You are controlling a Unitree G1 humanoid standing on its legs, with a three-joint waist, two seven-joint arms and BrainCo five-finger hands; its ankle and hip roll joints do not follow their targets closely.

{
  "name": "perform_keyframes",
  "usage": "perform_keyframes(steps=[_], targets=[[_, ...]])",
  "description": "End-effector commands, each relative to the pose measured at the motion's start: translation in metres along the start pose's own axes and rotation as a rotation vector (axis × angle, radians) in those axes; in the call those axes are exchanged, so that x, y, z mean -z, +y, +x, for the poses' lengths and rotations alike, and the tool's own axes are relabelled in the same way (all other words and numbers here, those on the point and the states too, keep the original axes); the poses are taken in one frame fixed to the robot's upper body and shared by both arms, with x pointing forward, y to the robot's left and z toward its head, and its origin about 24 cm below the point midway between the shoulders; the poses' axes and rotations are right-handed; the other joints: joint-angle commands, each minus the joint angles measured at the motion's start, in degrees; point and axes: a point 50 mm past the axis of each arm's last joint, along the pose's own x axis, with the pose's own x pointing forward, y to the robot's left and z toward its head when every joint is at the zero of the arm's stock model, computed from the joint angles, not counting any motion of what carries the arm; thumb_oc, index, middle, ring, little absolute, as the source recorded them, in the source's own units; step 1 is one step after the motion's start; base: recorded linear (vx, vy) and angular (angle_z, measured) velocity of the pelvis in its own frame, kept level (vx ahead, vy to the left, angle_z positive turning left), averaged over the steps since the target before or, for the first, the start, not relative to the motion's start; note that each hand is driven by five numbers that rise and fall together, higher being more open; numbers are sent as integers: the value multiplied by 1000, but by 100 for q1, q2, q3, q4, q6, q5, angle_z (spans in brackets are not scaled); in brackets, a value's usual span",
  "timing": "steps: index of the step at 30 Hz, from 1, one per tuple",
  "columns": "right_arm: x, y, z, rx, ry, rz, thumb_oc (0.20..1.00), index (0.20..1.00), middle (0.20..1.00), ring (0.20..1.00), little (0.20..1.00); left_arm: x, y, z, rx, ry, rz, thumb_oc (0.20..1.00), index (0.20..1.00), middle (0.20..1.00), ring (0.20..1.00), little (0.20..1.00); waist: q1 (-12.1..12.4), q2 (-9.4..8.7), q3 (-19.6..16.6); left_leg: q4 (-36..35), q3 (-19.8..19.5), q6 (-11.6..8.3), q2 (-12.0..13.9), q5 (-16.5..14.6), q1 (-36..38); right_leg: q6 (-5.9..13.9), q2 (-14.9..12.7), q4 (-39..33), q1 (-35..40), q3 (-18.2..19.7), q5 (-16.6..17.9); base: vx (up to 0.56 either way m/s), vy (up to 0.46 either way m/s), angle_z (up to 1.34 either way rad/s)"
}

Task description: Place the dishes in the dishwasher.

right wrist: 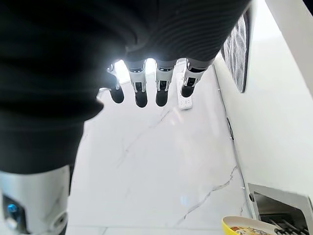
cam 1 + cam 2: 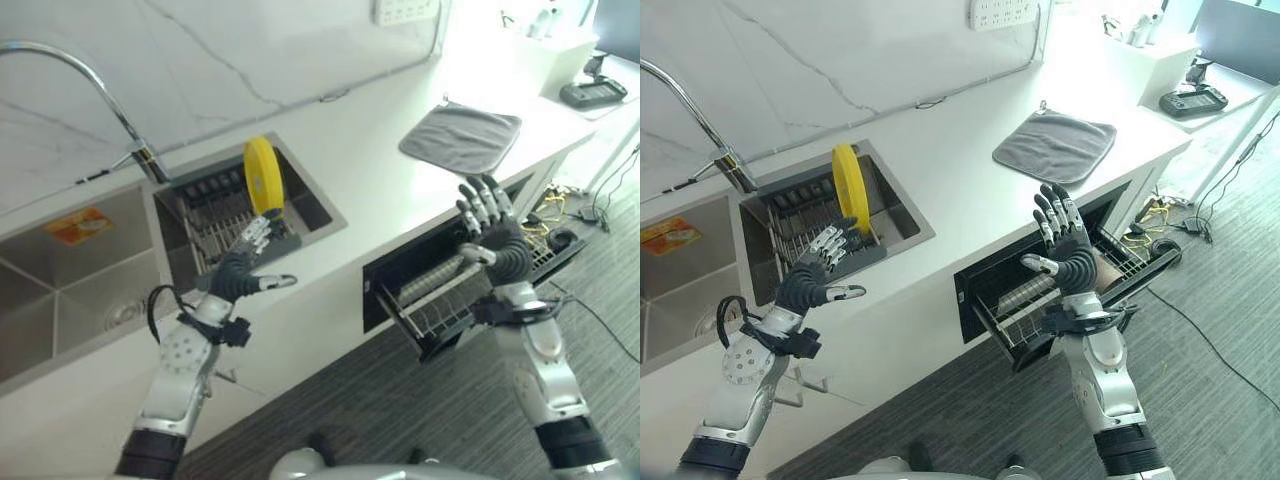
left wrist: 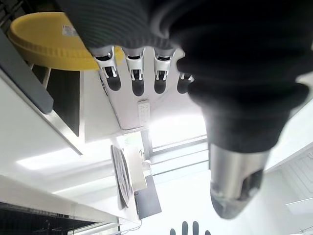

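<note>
Yellow plate [image 2: 262,175] upright on edge in the rack [image 2: 215,215] inside the small sink well [image 2: 318,205]; untouched by either hand. Left hand [image 2: 243,268] raised just in front of that rack, fingers [image 3: 136,74] straight and loosely spread, thumb out to the side, holding nothing; close to the plate but apart from it. Right hand [image 2: 1068,250] lifted above the pulled-out dishwasher drawer [image 2: 1060,300], fingers [image 1: 141,93] straight and splayed wide, palm empty. Wire basket [image 2: 450,300] of the drawer jutting from the white counter front [image 2: 320,330] over the grey floor [image 2: 400,400]. Grey mat [image 2: 462,137] flat on the counter [image 2: 380,170] beyond the right hand; curved tap [image 2: 95,95] behind the sinks; larger basin [image 2: 70,280] on the left with an orange sticker [image 2: 78,226] on its wall; marble wall [image 2: 840,60] behind, with a socket strip [image 2: 1002,13].
</note>
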Motion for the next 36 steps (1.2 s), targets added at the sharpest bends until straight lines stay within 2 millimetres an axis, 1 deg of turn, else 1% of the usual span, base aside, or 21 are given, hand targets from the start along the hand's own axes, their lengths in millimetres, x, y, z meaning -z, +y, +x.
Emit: perform_keyframes(steps=[1,2,3,4,5,6,7,8,9,10,11,12,13,14,15,17,21,24,26,28,36], targets=[[-23,1,17,-38,-132,6,1000,1000,1000,1000,1000,-25,4,16,-1,-131,66,1000,1000,1000,1000,1000,-11,-130,-223,21,-292,-377,287,-294,122,163,-123,116,66,-55,-278,-2,-122,8],[-23,1,18,-55,-121,10,1000,1000,1000,1000,1000,-25,5,17,-12,-131,62,1000,1000,1000,1000,1000,3,-139,-227,43,-313,-400,294,-289,125,140,-103,86,69,-45,-272,9,-143,8],[-22,2,19,-89,-103,12,1000,1000,1000,1000,1000,-25,6,16,-30,-131,57,1000,1000,1000,1000,1000,39,-174,-206,319,-363,-419,305,-384,55,88,-102,82,60,-14,-262,10,-143,8],[-21,4,20,-110,-94,2,1000,1000,1000,1000,1000,-25,6,16,-41,-134,50,1000,1000,1000,1000,1000,81,-210,-163,802,-411,-450,338,-442,-125,26,-110,90,58,15,-268,-2,-155,7],[-21,6,22,-125,-88,-9,1000,1000,1000,1000,1000,-25,5,16,-47,-139,41,1000,1000,1000,1000,1000,141,-225,-91,1380,-550,-516,387,-383,-412,-48,-94,99,67,55,-285,-15,-121,3],[-20,8,23,-137,-80,-18,1000,1000,1000,1000,1000,-24,4,16,-51,-141,31,1000,1000,1000,1000,1000,194,-216,-14,1761,-698,-578,437,-284,-664,-111,-61,114,78,100,-309,-64,-49,-5],[-20,9,25,-145,-74,-21,1000,1000,1000,1000,1000,-23,4,15,-52,-142,24,1000,1000,1000,1000,1000,221,-194,48,1779,-706,-546,472,-87,-821,-167,-51,135,33,63,-257,4,96,-29],[-17,15,28,-159,-67,-22,1000,1000,1000,1000,1000,-22,2,13,-53,-140,21,1000,1000,1000,1000,1000,271,-102,79,1091,-750,-601,561,257,-787,-131,-7,137,60,99,-290,125,235,-33],[-14,21,28,-167,-58,-26,1000,1000,1000,1000,1000,-21,0,12,-51,-139,18,1000,1000,1000,1000,1000,269,-36,60,578,-695,-737,706,536,-794,-67,2,80,166,80,-353,186,224,-28],[-14,22,28,-166,-57,-28,1000,1000,1000,1000,1000,-21,-1,12,-50,-139,17,1000,1000,1000,1000,1000,256,-25,62,457,-630,-756,734,648,-771,-66,-1,78,189,50,-356,166,200,-4],[-12,25,27,-168,-52,-39,1000,1000,1000,1000,1000,-20,-3,13,-48,-141,14,1000,1000,1000,1000,1000,210,5,73,231,-416,-796,839,840,-768,-61,-32,92,249,-67,-370,81,179,2],[-11,26,26,-175,-41,-48,1000,1000,1000,1000,1000,-19,-2,15,-53,-138,8,1000,1000,1000,1000,1000,144,4,47,44,-152,-778,877,705,-698,-22,-113,134,271,-224,-390,126,246,13],[-9,27,24,-180,-21,-58,1000,1000,1000,1000,1000,-17,-1,16,-59,-130,4,1000,1000,1000,1000,1000,131,-8,29,35,-135,-784,852,642,-669,20,-163,184,310,-257,-442,124,230,20],[-7,27,23,-184,-9,-63,1000,1000,1000,1000,1000,-16,-1,16,-62,-130,4,1000,1000,1000,1000,1000,139,-7,7,31,-214,-771,804,657,-684,36,-175,217,318,-240,-459,153,215,27],[-5,26,21,-182,-2,-60,1000,1000,1000,1000,1000,-16,0,16,-66,-134,6,1000,1000,1000,1000,1000,158,-12,-13,20,-288,-713,732,555,-684,49,-206,305,317,-232,-507,152,196,17],[-4,26,18,-180,3,-62,1000,1000,1000,1000,1000,-17,0,14,-80,-137,15,1000,1000,1000,1000,1000,175,-12,-53,16,-228,-638,658,449,-648,69,-239,399,355,-299,-583,138,148,-3],[-3,32,22,-166,4,-41,1000,1000,1000,1000,1000,-19,9,10,-132,-150,19,1000,1000,1000,1000,1000,423,-39,-149,-8,-363,-475,445,258,-603,142,-336,441,503,-440,-648,128,79,0],[0,39,27,-163,0,-37,1000,1000,1000,1000,1000,-21,12,6,-149,-155,30,1000,1000,1000,1000,1000,588,-43,-167,-8,-515,-433,344,188,-574,182,-377,378,510,-472,-583,89,32,19],[-1,44,32,-168,1,-34,1000,1000,1000,1000,1000,-22,18,2,-172,-150,31,1000,1000,1000,1000,1000,704,-50,-175,-8,-610,-396,278,105,-558,200,-386,357,525,-485,-580,105,17,28],[-3,46,35,-163,-4,-34,1000,1000,1000,1000,1000,-24,20,-1,-174,-157,32,1000,1000,1000,1000,1000,810,-81,-197,-8,-656,-348,240,51,-575,227,-405,308,561,-539,-562,66,-9,27],[-2,52,41,-150,2,-50,1000,1000,1000,1000,1000,-33,22,-5,-177,-193,63,1000,1000,1000,1000,1000,1002,-122,-207,-8,-759,-336,208,24,-612,236,-381,269,589,-635,-548,5,-2,1]])
